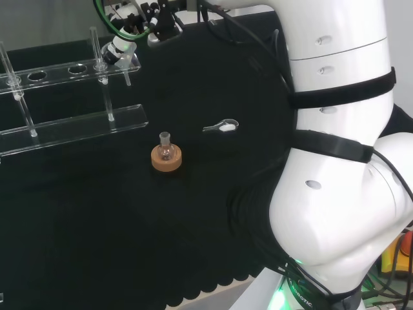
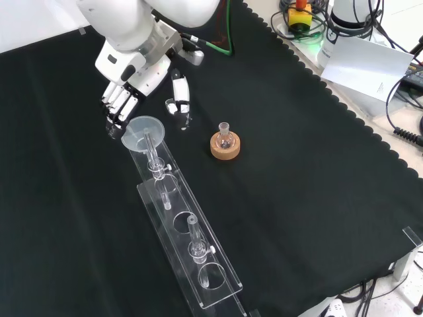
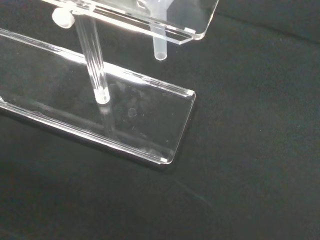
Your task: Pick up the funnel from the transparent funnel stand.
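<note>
In the front view the fingers (image 2: 119,105) point down and lie close together at the left edge of the rim of the funnel (image 2: 144,129), with the thumb (image 2: 180,96) held apart to the right; nothing is between them, and whether any fingertip touches the rim I cannot tell; the hand (image 2: 142,79) reads as relaxed and unclosed, holding nothing; it comes in from the view's top, under the arm's white links. The funnel sits in the end hole of the transparent funnel stand (image 2: 198,277), at the end nearest the hand, its wide mouth up and its stem passing down through the upper plate; in the wrist view the stem's tip (image 3: 159,50) hangs below the corner of the upper plate, above the black cloth just off the end of the stand's base plate (image 3: 150,125), beside one of the clear posts (image 3: 95,65). In the head view the hand (image 1: 122,48) is at the right end of the stand (image 1: 84,123), which runs leftward across the tabletop (image 1: 97,245); other holes in the upper plate show along its length. Apart from the stand, a small round flask (image 2: 225,137) stands upright on a cork ring (image 2: 225,149); in the head view a small spoon-like clear piece (image 1: 222,126) with something white in it lies to the ring's right, well apart from the stand.
</note>
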Motion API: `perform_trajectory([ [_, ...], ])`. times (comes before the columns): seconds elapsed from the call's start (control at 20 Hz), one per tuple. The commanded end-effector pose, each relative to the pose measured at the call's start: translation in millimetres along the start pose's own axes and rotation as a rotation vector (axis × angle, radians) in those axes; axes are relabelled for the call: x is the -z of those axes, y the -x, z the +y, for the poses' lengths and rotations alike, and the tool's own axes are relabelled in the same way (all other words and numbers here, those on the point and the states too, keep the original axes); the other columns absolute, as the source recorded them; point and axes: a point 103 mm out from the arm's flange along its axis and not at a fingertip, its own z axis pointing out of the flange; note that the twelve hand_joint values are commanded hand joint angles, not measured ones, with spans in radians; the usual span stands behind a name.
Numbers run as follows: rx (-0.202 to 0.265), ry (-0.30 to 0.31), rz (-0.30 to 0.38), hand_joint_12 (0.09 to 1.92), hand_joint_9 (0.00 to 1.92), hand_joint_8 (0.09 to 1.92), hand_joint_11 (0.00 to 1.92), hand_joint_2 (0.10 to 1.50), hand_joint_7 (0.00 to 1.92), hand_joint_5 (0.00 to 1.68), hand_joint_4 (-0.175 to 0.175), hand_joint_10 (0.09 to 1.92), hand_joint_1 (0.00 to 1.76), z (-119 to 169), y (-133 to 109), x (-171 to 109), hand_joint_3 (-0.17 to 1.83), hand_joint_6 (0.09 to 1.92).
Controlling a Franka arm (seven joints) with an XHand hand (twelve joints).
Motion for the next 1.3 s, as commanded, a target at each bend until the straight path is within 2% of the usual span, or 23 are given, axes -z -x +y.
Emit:
perform_trajectory([
  [0.05, -0.026, 0.017, -0.03, 1.42, 0.14, 0.68, 0.21, 0.77, 0.0, 0.11, -0.053, 0.85, 0.42, 5, 1, 0, 0.1, 0.09],
  [0.55, -0.025, 0.001, -0.016, 1.42, 0.13, 0.68, 0.21, 0.77, 0.0, 0.11, -0.056, 0.85, 0.43, 15, 8, -14, 0.1, 0.09],
  [0.95, -0.005, 0.012, -0.012, 1.37, 0.12, 0.59, 0.3, 0.78, 0.0, 0.08, -0.054, 0.86, 0.44, 20, 3, -16, 0.09, 0.09],
  [1.3, -0.007, 0.006, -0.026, 1.34, 0.2, 0.57, 0.38, 0.79, 0.0, 0.07, -0.055, 0.84, 0.46, 25, 0, -20, 0.09, 0.09],
])
